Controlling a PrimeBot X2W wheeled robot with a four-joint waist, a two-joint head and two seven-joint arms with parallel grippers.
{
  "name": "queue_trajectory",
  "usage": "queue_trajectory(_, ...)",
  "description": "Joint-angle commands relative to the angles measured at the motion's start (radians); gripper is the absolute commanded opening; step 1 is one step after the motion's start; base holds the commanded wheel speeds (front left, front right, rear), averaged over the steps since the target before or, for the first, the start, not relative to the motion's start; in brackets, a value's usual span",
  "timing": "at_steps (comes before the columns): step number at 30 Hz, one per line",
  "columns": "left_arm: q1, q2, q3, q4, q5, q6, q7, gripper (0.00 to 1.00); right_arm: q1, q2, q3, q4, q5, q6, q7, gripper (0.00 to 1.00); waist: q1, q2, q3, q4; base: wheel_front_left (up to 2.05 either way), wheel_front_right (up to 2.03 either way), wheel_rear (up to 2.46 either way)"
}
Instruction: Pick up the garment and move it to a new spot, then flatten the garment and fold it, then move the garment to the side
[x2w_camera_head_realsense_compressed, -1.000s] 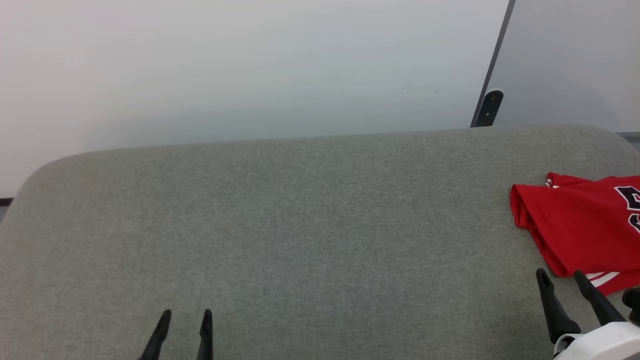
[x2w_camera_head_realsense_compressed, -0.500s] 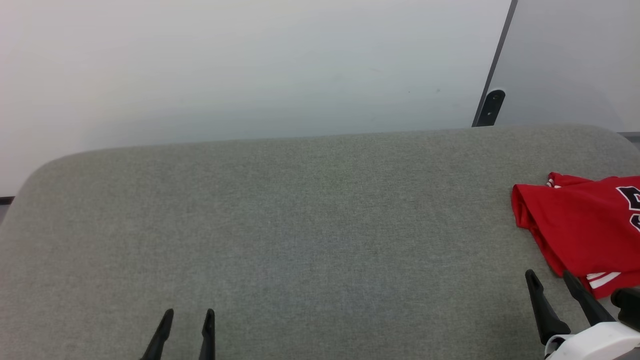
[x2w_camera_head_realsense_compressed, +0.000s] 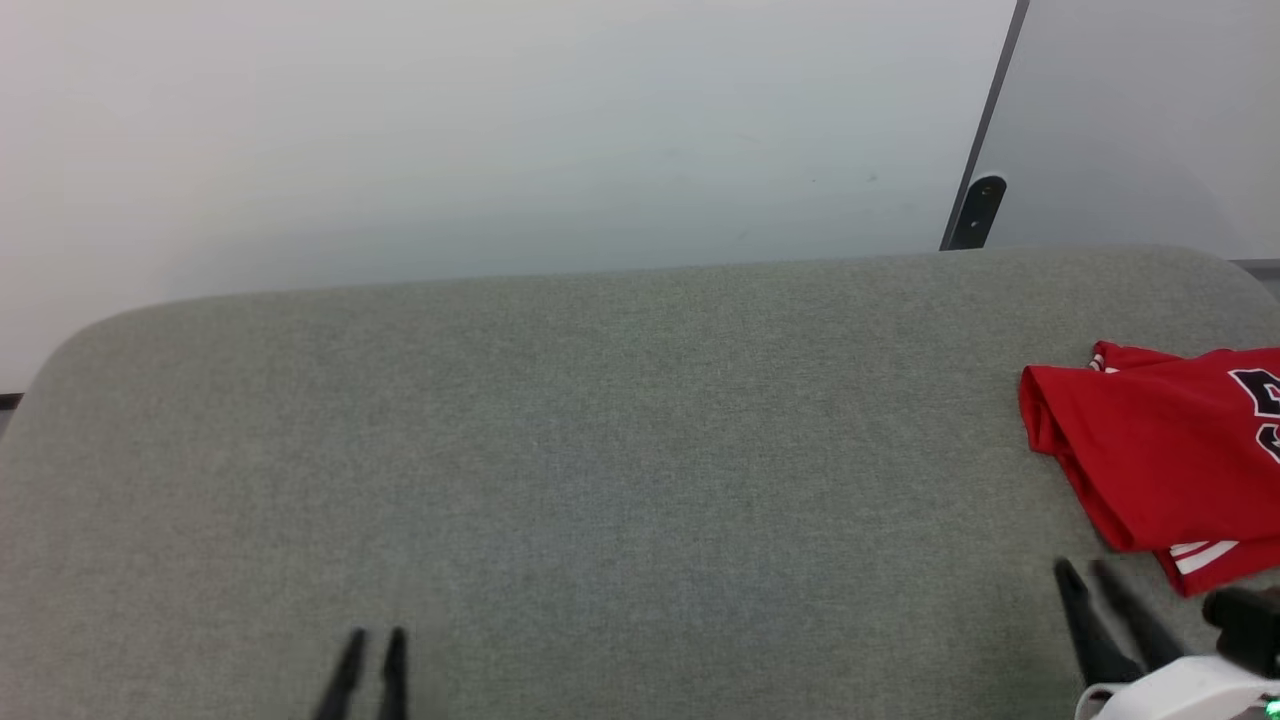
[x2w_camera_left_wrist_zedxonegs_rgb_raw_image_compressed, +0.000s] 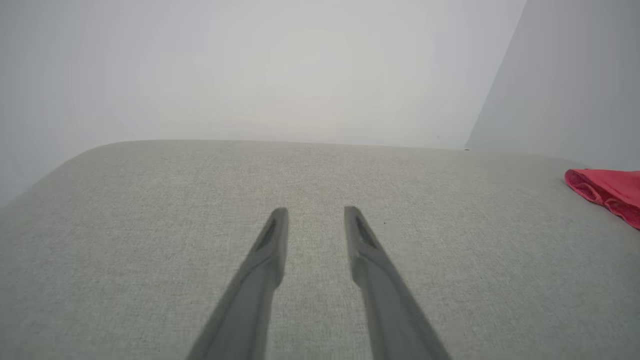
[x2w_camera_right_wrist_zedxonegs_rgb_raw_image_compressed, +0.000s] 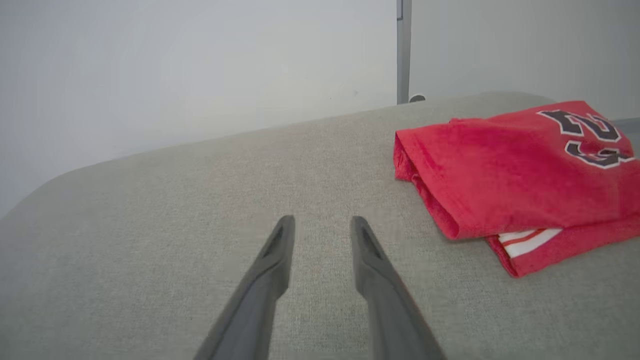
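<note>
The garment (x2w_camera_head_realsense_compressed: 1160, 450) is a red shirt with a black white-outlined number. It lies folded at the right end of the grey padded surface (x2w_camera_head_realsense_compressed: 600, 450), with striped trim peeking out at its near edge. My right gripper (x2w_camera_head_realsense_compressed: 1083, 572) hovers just short of the garment's near left corner, open and empty, touching nothing. In the right wrist view the garment (x2w_camera_right_wrist_zedxonegs_rgb_raw_image_compressed: 510, 170) lies up and to the right of that gripper (x2w_camera_right_wrist_zedxonegs_rgb_raw_image_compressed: 322, 220). My left gripper (x2w_camera_head_realsense_compressed: 376, 640) stands open and empty at the lower left, far from the garment. The left wrist view has the left gripper (x2w_camera_left_wrist_zedxonegs_rgb_raw_image_compressed: 315, 212) over bare fabric and the garment (x2w_camera_left_wrist_zedxonegs_rgb_raw_image_compressed: 607, 192) at the far right edge.
The grey surface has rounded far corners and ends at a white wall (x2w_camera_head_realsense_compressed: 500, 130). A dark bracket (x2w_camera_head_realsense_compressed: 978, 210) and a slanted panel edge stand behind the surface's far right corner. Bare grey fabric spreads from the left gripper across the middle.
Both grippers' fingers have drawn closer together and sunk toward the bottom edge of the head view. The right gripper has backed slightly off the garment, which has not moved.
</note>
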Motion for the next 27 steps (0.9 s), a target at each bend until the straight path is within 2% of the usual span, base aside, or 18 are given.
queue_trajectory(1, 0.002, -0.004, -0.002, 0.014, -0.001, 0.0, 0.001, 0.0, 0.006, 0.005, 0.001, 0.015, 0.0, 0.0, 0.0, 0.0, 0.0, 0.0, 0.0, 0.0, 0.0, 0.0, 0.0)
queue_trajectory(27, -0.108, -0.009, 0.026, 0.095, -0.458, -0.026, 0.095, 0.0, -0.062, 0.028, -0.02, 0.106, 0.391, 0.0, -0.02, 0.0, 0.0, 0.0, 0.003, 0.004, 0.0, 0.0, 0.0)
